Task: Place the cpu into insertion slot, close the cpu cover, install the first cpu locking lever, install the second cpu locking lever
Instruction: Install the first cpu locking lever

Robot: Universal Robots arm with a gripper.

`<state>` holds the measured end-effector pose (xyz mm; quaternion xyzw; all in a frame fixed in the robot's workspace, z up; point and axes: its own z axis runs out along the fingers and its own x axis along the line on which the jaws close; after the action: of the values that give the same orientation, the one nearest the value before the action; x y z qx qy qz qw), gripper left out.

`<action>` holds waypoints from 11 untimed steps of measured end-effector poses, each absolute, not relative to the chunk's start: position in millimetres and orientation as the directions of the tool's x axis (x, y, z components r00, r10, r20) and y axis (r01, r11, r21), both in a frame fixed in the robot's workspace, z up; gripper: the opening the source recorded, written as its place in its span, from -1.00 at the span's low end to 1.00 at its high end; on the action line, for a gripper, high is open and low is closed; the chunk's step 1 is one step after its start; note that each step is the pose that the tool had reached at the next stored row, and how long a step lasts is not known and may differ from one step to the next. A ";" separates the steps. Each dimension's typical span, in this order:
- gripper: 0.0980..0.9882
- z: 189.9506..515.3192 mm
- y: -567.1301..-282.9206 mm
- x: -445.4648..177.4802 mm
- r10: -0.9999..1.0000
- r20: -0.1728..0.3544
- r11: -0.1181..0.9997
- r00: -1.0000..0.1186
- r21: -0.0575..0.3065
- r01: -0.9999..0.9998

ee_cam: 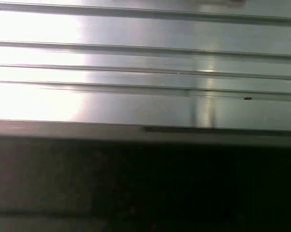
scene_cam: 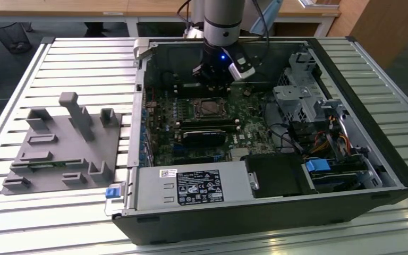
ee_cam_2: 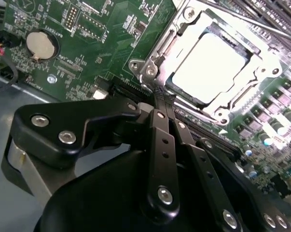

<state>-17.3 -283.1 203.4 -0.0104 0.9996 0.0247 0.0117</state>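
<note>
Gripper [ee_cam_2: 160, 99] up close, its black fingers [ee_cam_2: 157, 130] pinched together, tips right at the cpu cover [ee_cam_2: 157, 48] framing the cpu [ee_cam_2: 208, 67].

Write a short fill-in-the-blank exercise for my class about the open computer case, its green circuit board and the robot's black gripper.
1. The flat square silvery cpu lies inside the ____.
2. The thin silvery metal cpu cover frames the chip on the ____ circuit board.
3. The black gripper hangs beside the socket, its fingers close ____.

Missing words: insertion slot; green; together.
</note>
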 end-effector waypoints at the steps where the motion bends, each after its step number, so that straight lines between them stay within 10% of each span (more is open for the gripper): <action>1: -0.98 205.6 -283.1 -17.2 -0.020 -0.024 0.999 -1.000 0.049 -0.021; 11: -0.98 212.1 -284.1 -17.2 -0.020 -0.024 0.999 -1.000 0.049 -0.022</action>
<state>-17.2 -284.1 212.1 -0.0105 0.9996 0.0246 0.0117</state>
